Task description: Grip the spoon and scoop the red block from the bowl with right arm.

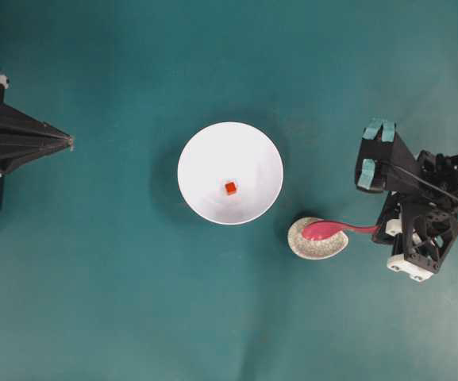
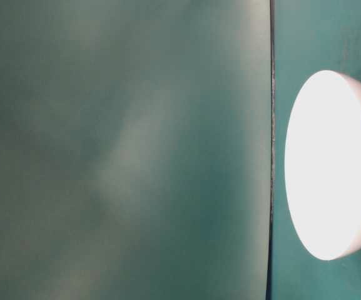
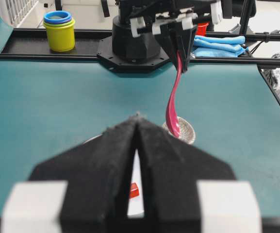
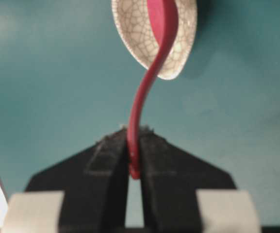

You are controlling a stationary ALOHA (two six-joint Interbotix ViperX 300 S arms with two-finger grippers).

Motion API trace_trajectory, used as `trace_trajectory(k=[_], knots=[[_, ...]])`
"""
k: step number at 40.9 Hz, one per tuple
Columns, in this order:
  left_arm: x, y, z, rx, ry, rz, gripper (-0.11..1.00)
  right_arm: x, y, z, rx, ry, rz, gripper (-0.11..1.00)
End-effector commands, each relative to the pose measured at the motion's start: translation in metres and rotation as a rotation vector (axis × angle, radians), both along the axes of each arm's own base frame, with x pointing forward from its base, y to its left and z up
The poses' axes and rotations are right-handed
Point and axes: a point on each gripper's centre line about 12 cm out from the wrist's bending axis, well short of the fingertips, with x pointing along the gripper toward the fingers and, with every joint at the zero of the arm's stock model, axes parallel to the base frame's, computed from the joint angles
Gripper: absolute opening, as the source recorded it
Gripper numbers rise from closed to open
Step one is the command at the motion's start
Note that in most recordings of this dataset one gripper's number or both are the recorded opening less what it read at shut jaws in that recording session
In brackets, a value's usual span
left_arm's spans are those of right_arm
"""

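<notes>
The white bowl (image 1: 205, 155) stands mid-table with the tiny red block (image 1: 230, 188) lying on its bottom. The pink-red spoon (image 1: 336, 230) is to the bowl's lower right, its scoop over a small speckled dish (image 1: 308, 248). My right gripper (image 1: 379, 229) is shut on the end of the spoon's handle (image 4: 139, 111), which rises steeply from the dish (image 4: 181, 46). I cannot tell whether the scoop touches the dish. My left gripper (image 1: 70, 143) is shut on nothing at the table's left edge, pointing at the bowl. The red block (image 3: 134, 190) shows between its fingers.
Stacked yellow and blue cups (image 3: 59, 30) and a blue cloth (image 3: 220, 44) lie beyond the table's far edge, behind the right arm's base. The table-level view shows only the bowl's (image 2: 330, 165) bright side and teal cloth.
</notes>
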Motion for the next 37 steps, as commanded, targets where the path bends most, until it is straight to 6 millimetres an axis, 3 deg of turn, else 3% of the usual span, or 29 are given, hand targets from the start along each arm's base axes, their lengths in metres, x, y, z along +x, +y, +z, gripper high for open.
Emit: trace_trajectory(k=[1, 16, 21, 29, 37], knots=[[0.002, 0.000, 0.012, 0.003, -0.031, -0.002, 0.00, 0.002, 0.002, 0.001, 0.007, -0.039, -0.004, 0.05], [0.002, 0.000, 0.012, 0.003, -0.031, -0.002, 0.00, -0.005, 0.004, -0.011, -0.001, -0.042, 0.010, 0.06], [0.002, 0.000, 0.012, 0.003, -0.031, -0.002, 0.00, -0.007, 0.005, -0.014, -0.004, -0.034, 0.016, 0.15], [0.002, 0.000, 0.012, 0.003, -0.032, -0.002, 0.00, -0.009, 0.004, -0.017, -0.009, -0.027, 0.018, 0.40], [0.002, 0.000, 0.012, 0.002, -0.032, -0.002, 0.00, -0.011, 0.003, -0.020, -0.023, -0.024, 0.025, 0.43]])
